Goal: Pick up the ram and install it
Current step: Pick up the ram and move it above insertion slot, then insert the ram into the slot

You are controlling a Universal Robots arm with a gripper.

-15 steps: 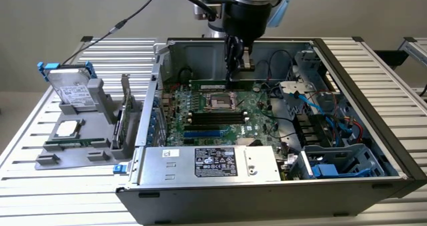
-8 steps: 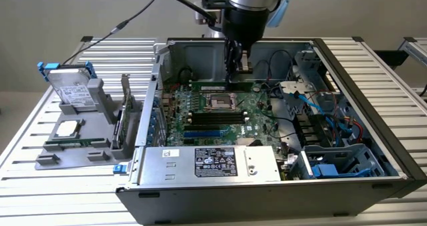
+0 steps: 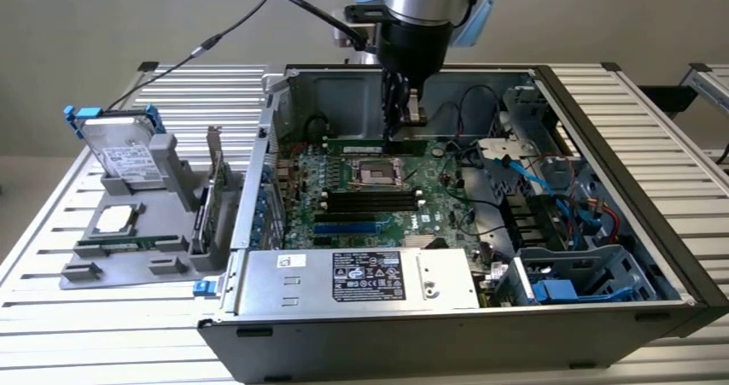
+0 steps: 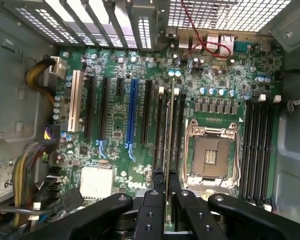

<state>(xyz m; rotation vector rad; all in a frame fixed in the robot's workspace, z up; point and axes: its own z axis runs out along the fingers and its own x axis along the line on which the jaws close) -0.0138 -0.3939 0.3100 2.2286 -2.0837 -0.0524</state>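
Your hand [image 4: 165,177] grips the ram [image 4: 167,125] over the memory slots [image 4: 180,125] beside the CPU socket [image 4: 212,156]; any skew may jam it.

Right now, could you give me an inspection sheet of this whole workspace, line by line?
Surface: slatted metal table, carrying an open computer case.
Job's things: ram held edge-on over the memory slots of the motherboard, beside the empty processor socket.
Clutter: grey holder at the exterior view's left, with a hard drive and processor chip.
Grippers: gripper shut on the ram.
Cables: black cable to the arm; blue cables inside the case.
Surroundings: plain wall.
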